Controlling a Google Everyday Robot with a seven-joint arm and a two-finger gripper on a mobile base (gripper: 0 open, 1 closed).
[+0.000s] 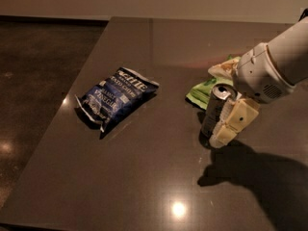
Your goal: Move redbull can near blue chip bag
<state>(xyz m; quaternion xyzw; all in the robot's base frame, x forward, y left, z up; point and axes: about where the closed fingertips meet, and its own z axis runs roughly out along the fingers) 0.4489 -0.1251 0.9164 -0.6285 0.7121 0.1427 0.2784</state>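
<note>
The redbull can stands upright on the dark table, right of centre, with its silver top showing. My gripper, cream-coloured on a white arm coming in from the right, is low at the can's right side and up against it. The blue chip bag lies flat to the left of the can, about a bag's length away. The right side of the can is hidden by the gripper.
A light green snack bag lies just behind the can, partly under the arm. The table's left edge runs diagonally beside the blue bag, with dark floor beyond.
</note>
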